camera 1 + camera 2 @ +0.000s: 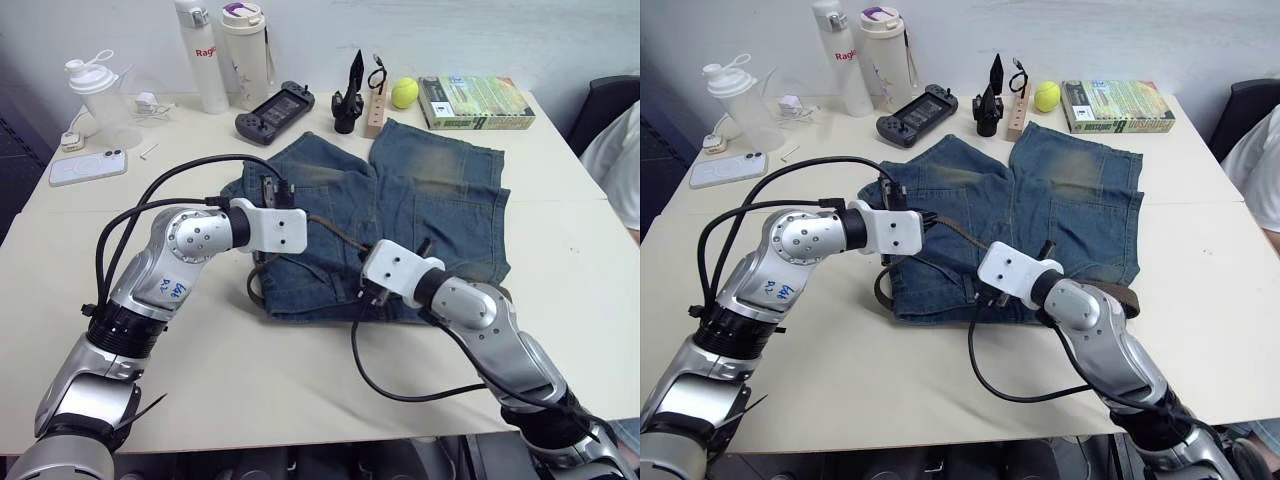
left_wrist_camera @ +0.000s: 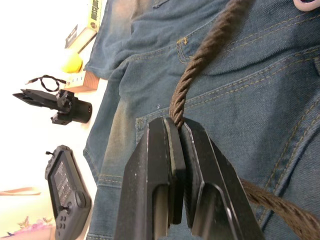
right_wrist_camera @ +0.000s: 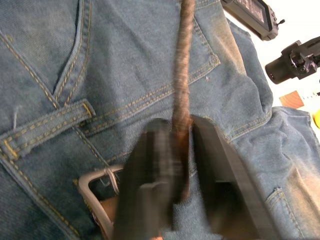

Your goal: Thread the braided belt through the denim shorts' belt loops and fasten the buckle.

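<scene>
**Q:** Where is the belt lying, and which way does it run from your grippers?

**A:** The braided belt [image 1: 958, 232] is stretched taut above the denim shorts [image 1: 1080, 215], between my two grippers. Its long axis runs on a slant across the seat of the shorts, from my left gripper [image 2: 176, 131] down to my right gripper [image 3: 182, 131]. Both sets of fingers are clamped on the braid, one at each end of that raised span.

**Q:** And the buckle?

**A:** The buckle [image 3: 98, 187] lies flat on the denim, just beside my right gripper, near the waistband. A belt loop [image 3: 47, 126] sits close beside it, sewn across the same band. More belt curls out from under the shorts on the side nearer my left arm.

**Q:** So which arm is better placed?

**A:** The right one, I judge. It is nearer the waistband, the loop and the buckle. The left holds the braid farther up, over the seat, well apart from the waistband. The coming move likely turns on swinging the belt's axis round to lie along the waistband.
</scene>
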Robot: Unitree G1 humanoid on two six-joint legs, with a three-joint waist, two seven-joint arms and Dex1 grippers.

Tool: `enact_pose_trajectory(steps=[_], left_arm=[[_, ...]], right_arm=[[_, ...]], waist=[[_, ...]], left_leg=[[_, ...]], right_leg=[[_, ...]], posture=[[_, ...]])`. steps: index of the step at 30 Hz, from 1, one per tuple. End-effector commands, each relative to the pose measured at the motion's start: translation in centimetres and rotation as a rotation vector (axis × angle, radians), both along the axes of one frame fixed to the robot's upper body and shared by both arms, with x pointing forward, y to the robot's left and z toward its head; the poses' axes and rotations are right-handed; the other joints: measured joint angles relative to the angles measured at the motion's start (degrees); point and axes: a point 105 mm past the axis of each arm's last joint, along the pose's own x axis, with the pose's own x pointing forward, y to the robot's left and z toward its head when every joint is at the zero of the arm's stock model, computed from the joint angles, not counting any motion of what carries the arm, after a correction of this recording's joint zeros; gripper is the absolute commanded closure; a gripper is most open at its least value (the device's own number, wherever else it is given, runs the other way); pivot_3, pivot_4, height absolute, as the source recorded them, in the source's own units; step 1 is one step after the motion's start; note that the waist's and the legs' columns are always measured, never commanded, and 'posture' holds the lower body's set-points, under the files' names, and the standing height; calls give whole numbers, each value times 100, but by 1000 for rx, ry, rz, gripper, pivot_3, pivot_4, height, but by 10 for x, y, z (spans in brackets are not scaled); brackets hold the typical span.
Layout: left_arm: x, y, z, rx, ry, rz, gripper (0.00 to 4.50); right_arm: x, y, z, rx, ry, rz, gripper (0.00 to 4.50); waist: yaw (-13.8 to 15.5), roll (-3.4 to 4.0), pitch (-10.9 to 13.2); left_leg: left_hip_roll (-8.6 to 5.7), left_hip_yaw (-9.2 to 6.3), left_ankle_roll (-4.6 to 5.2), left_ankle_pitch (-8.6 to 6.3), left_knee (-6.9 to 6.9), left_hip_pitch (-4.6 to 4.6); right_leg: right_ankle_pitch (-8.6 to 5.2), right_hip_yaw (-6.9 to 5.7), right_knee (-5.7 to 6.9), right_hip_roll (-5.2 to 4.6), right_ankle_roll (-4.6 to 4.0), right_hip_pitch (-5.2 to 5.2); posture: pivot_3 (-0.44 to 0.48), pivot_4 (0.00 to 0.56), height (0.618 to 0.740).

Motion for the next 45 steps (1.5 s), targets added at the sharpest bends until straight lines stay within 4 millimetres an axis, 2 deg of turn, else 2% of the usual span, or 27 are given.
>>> enact_pose_trajectory(steps=[1,2,6,9,11,13,15,17,19,21,22,23,24,26,29,35,39,42,45], left_arm=[[-5,-3,13,-19,-64,-25,4500],[-5,-2,14,-33,-70,-25,4500],[-16,-5,12,-68,-8,-105,2877],[-17,0,21,-162,43,-94,1610],[-20,6,30,-226,55,-95,975],[-29,18,55,-450,146,-99,975],[-35,43,78,-773,306,-71,975],[-50,65,79,-1034,558,-100,975],[-75,75,70,-1257,810,-208,975],[-103,71,58,-1357,994,-300,975],[-115,66,48,-1359,1074,-322,975],[-130,52,24,-1323,1179,-305,975],[-140,39,8,-1303,1266,-277,975],[-150,23,-2,-1316,1385,-223,975],[-134,13,-4,-1535,1510,-158,975],[-97,12,-13,-1884,1521,43,975],[-85,5,-20,-1958,1555,161,975],[-75,7,-14,-2054,1545,167,975],[-73,0,-13,-2068,1571,189,975]], right_arm=[[4,-4,15,14,-60,-31,4458],[5,-5,16,8,-69,-34,4458],[7,-6,17,-63,-120,-12,4500],[7,-6,18,-84,-150,2,4500],[7,-6,19,-99,-168,13,4500],[7,-7,19,-113,-178,18,4500],[8,-10,18,-127,-186,17,4500],[9,-12,19,-133,-195,12,4500],[10,-14,22,-132,-218,4,4500],[12,-15,26,-133,-243,0,4500],[12,-15,27,-133,-256,2,4500],[12,-13,30,-134,-279,12,4500],[12,-10,32,-142,-307,27,4500],[11,-6,35,-152,-347,52,4500],[9,3,35,-172,-403,89,4500],[6,10,26,-239,-469,149,4500],[3,13,24,-264,-511,179,4500],[1,14,23,-281,-528,196,4500],[-2,17,20,-300,-550,221,4500]], waist=[[0,0,0],[-2,0,0],[-7,0,0],[-7,0,0],[-3,0,0],[-1,0,0],[-10,0,0],[-14,0,0],[-19,0,0],[-55,0,0],[-112,0,0],[-186,3,-2],[-291,6,-2],[-297,4,-1],[-216,6,1],[-74,17,-4],[-87,16,-4],[-113,16,-4],[-110,16,-5]], left_leg=[[0,0,0,0,0,0],[0,0,0,0,0,0],[0,0,0,0,0,0],[0,0,0,0,0,0],[0,0,0,0,0,0],[0,0,0,0,0,0],[0,0,0,0,1,0],[0,0,0,0,1,0],[1,-1,0,0,0,0],[1,-2,0,0,-1,0],[2,-7,0,0,-1,0],[3,-14,-1,1,0,2],[6,-16,-3,0,-13,24],[11,-56,-20,-10,-15,31],[0,-76,-21,-11,1,29],[-12,-121,-40,1,11,44],[-11,-120,-41,6,8,43],[-4,-119,-42,7,4,42],[2,-120,-45,10,6,39]], right_leg=[[0,0,0,0,0,0],[0,0,0,0,0,0],[0,0,0,0,0,0],[0,0,0,0,0,0],[0,0,0,0,0,0],[0,0,0,-1,0,0],[0,0,1,0,0,0],[0,0,1,0,0,0],[0,-1,1,0,0,0],[0,-1,0,0,0,-1],[0,-2,0,0,0,1],[0,-4,2,-1,0,4],[0,14,0,-21,0,13],[0,62,2,-22,-1,26],[-2,69,-8,-7,-4,52],[-4,117,-41,1,-8,96],[-4,119,-34,43,-8,94],[-5,123,-38,59,-9,91],[-6,123,-44,68,-10,94]], posture=[[0,150,724],[0,150,724],[0,150,724],[0,150,724],[0,150,724],[0,150,724],[0,150,724],[0,150,724],[0,150,724],[0,150,724],[0,150,724],[0,150,724],[0,150,724],[0,150,724],[0,150,724],[0,150,724],[0,150,724],[0,150,724],[0,150,724]])
